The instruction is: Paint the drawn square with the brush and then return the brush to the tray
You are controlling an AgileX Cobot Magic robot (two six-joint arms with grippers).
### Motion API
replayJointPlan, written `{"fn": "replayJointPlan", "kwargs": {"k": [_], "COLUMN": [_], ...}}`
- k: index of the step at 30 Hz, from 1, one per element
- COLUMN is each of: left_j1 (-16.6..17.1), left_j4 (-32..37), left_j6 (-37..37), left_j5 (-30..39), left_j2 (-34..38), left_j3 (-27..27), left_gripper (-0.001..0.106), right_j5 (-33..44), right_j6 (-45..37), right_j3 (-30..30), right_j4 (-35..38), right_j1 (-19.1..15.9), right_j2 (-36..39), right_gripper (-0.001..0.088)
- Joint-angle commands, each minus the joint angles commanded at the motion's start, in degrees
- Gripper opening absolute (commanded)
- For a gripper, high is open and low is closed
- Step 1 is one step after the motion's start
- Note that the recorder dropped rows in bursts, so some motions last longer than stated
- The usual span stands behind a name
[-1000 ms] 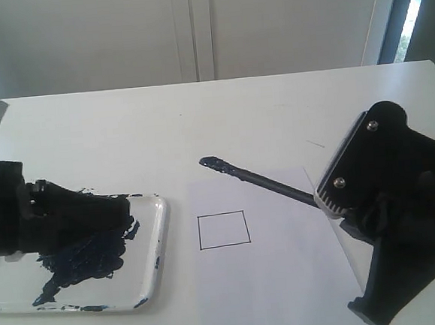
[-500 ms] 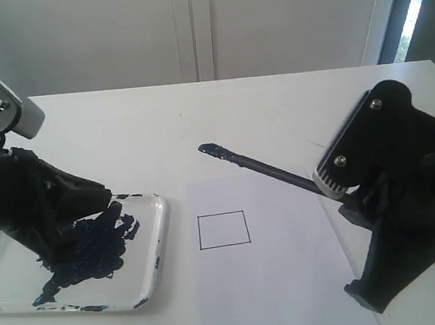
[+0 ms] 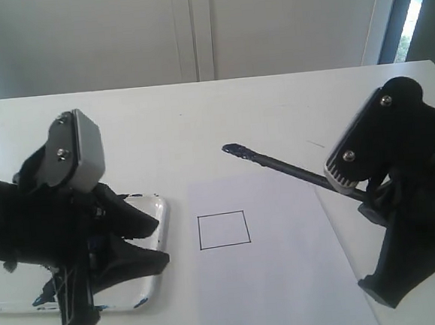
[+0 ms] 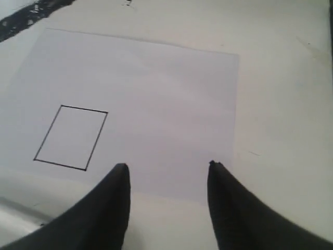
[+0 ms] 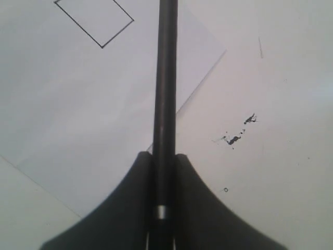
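**A:** Right jaws?

**B:** Closed on the brush [image 5: 165, 78]. The shaft runs straight out ahead of them, and a silver band shows inside the grip.

**A:** What moved in the last second?

**B:** 2 things. The right jaws pulled back and up a little, so the tip [image 3: 235, 150] has drawn away from the square [image 3: 223, 230]. It now hangs over bare counter [image 3: 199, 126], past the far edge of the paper [image 3: 287, 277]. Dark paint is on the tip.

**A:** And the left?

**B:** It turned round in place. The left jaws stand open and empty, with the paper ahead of them and the square nearer 1 jaw. The arm now sits over the tray [image 3: 155, 212] and hides most of the blotch.

**A:** What does that mean for the task?

**B:** The square is blank, 0 strokes. I judge that painting has not begun. The tip has to come down onto the square, off to 1 side of the shaft ahead of the jaws. The brush goes back to the tray after that, and the left arm may be in the way.
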Motion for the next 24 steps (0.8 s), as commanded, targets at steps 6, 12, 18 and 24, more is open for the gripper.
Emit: {"fn": "replayJointPlan", "kwargs": {"k": [6, 12, 18, 24], "left_j1": [-5.81, -8.21, -11.16, -14.39], "left_j4": [1.56, -2.87, -17.36, -22.34], "left_j6": [1.47, 3.38, 15.12, 24.73], "left_j5": [-6.70, -11.62, -10.77, -11.76], "left_j2": [6.44, 12.08, 17.48, 21.58], "left_j3": [0.00, -0.25, -3.77, -6.60], "left_gripper": [0.052, 0.052, 0.052, 0.052], "right_j5": [1.09, 4.21, 5.98, 6.55], "right_j6": [1.33, 7.00, 9.49, 9.49], "right_j3": [0.00, 0.00, 0.22, 0.22], "right_j4": [-0.21, -3.21, -6.47, -7.47], "right_j1": [0.00, 0.00, 0.00, 0.00], "right_j2": [0.00, 0.00, 0.00, 0.00], "right_gripper": [0.0000, 0.0000, 0.0000, 0.0000]}}
